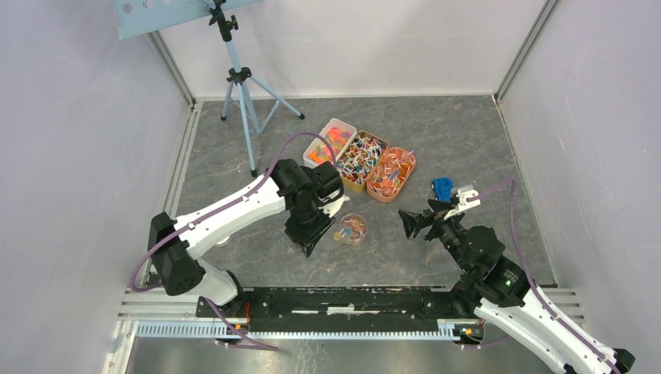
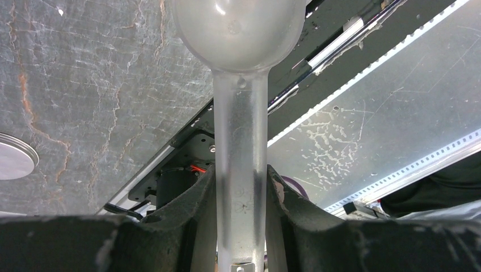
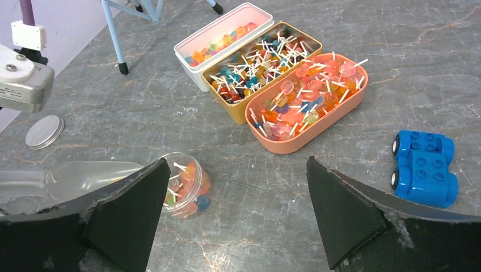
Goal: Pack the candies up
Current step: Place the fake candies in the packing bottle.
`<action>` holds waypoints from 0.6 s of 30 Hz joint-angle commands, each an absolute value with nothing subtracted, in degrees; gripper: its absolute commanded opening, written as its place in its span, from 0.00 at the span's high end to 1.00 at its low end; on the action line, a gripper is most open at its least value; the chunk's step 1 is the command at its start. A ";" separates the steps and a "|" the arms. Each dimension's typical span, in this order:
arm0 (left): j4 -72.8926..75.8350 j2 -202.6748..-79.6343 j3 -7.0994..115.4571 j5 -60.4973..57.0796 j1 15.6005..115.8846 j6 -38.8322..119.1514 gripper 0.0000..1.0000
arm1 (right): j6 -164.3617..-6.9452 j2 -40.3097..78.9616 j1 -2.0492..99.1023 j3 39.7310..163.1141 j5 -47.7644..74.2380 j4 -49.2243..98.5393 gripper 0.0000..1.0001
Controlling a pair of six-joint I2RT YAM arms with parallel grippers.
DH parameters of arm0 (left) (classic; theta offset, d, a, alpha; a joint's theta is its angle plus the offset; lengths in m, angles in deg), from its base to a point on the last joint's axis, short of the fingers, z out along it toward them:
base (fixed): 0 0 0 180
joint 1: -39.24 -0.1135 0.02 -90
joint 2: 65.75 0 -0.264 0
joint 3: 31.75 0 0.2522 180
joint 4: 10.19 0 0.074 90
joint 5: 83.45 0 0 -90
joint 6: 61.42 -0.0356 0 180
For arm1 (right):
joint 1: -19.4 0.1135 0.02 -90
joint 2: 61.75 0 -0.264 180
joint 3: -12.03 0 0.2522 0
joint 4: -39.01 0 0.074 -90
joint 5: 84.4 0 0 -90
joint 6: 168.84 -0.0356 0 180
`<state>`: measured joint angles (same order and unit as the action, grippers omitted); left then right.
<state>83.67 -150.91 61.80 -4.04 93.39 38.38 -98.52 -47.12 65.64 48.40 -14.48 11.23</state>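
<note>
Candies fill three oblong boxes at the back: a white box (image 1: 334, 140) (image 3: 224, 38), a tan box (image 1: 362, 160) (image 3: 262, 65) and an orange box (image 1: 391, 173) (image 3: 309, 99). A small clear jar (image 1: 352, 228) (image 3: 187, 186) on the table holds several candies. My left gripper (image 1: 310, 234) (image 2: 241, 226) is shut on the handle of a translucent scoop (image 2: 240, 141). The scoop's bowl (image 3: 85, 178) is held up close to the jar. My right gripper (image 1: 413, 222) (image 3: 238, 209) is open and empty, right of the jar and above the table.
A blue toy car (image 1: 442, 188) (image 3: 422, 167) sits right of the orange box. A round silver lid (image 3: 44, 131) (image 2: 14, 156) lies on the table left of the jar. A tripod (image 1: 242, 101) stands at the back left. Frame walls enclose the table.
</note>
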 commanded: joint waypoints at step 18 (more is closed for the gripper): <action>88.72 -153.78 66.87 -1.55 94.06 42.47 0.98 | -97.74 -48.48 65.80 47.95 -15.46 12.55 0.02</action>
<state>87.30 -153.69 65.01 -2.33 93.74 38.38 -98.48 -47.86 65.64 48.38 -14.59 11.25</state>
